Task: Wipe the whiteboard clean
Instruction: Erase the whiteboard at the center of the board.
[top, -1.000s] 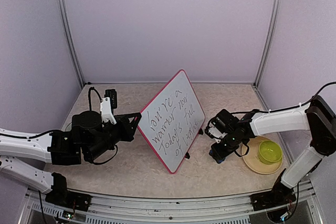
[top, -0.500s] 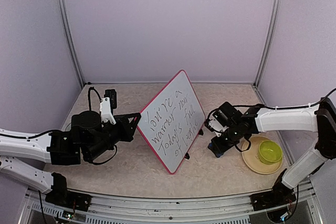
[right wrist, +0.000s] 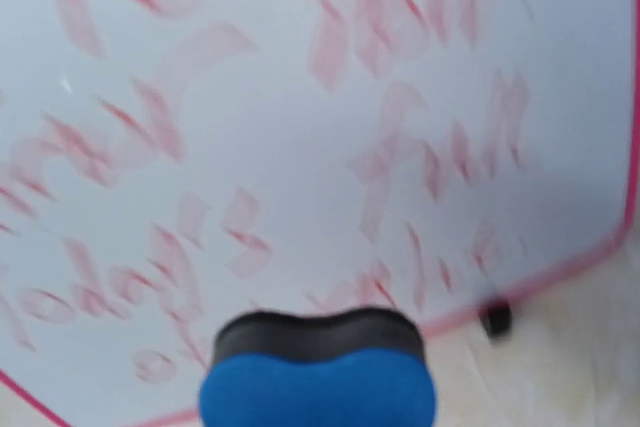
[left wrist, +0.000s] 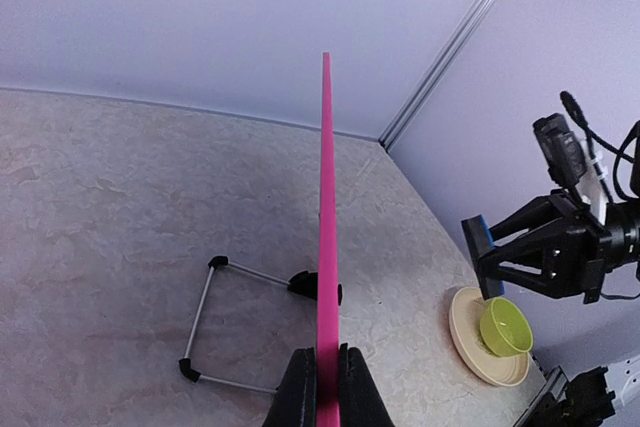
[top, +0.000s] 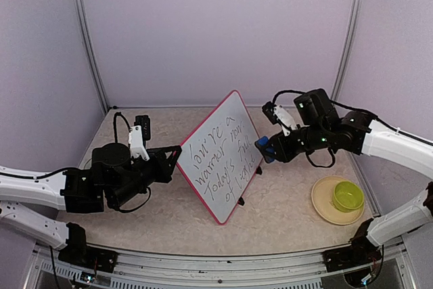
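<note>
Pink-rimmed whiteboard [top: 223, 153] stands tilted on a wire stand [left wrist: 199, 315] in the middle of the table [top: 284, 214], with dark handwriting across its face. Left gripper [left wrist: 320, 387] is pinched tight on the board's edge, one finger on each side of the rim. Right gripper [top: 268, 148] is clamped on a blue eraser [top: 261, 147], up off the table just by the board's right edge and facing the writing. Left wrist view shows a gap between eraser and board. Right wrist view is blurred. Yellow-green bowl [top: 347, 196] sits on a tan plate [top: 323, 204] at the right, well apart from the board.
</note>
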You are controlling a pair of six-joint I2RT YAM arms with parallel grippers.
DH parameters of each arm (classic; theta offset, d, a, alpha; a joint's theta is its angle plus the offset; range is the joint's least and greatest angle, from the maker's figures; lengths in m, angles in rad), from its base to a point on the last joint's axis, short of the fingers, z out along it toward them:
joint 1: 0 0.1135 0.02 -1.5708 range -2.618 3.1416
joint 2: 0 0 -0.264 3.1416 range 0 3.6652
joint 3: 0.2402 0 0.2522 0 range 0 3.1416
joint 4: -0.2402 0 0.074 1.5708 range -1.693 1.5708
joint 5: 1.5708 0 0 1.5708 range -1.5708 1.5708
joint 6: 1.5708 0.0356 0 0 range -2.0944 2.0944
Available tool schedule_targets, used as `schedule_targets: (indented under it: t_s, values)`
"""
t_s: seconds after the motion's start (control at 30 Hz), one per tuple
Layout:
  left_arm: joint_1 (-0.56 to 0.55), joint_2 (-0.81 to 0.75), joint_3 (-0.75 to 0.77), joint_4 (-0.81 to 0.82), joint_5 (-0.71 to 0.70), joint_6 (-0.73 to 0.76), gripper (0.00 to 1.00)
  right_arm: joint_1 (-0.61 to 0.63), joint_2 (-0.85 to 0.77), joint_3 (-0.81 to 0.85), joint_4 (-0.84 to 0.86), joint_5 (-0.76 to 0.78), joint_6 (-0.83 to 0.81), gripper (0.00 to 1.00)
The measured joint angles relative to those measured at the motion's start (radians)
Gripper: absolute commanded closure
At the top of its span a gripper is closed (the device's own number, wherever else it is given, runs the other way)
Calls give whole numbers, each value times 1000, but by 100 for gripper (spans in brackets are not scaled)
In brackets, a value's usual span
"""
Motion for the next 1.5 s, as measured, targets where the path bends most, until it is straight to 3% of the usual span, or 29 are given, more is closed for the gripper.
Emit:
schedule_targets:
  t_s: [0.27,0.93,1.2,1.5]
  values:
    - [0,0,0,-1,0,0,100,162,-4,97,72,9,-59,100]
    - [-6,0,13,-22,-4,-3,100,432,371,408,66,278,-137,100]
    - [-6,0,13,-21,-4,-2,100,446,409,435,58,348,-136,100]
    - [-9,0,13,-22,-5,-2,100,425,435,489,56,312,-136,100]
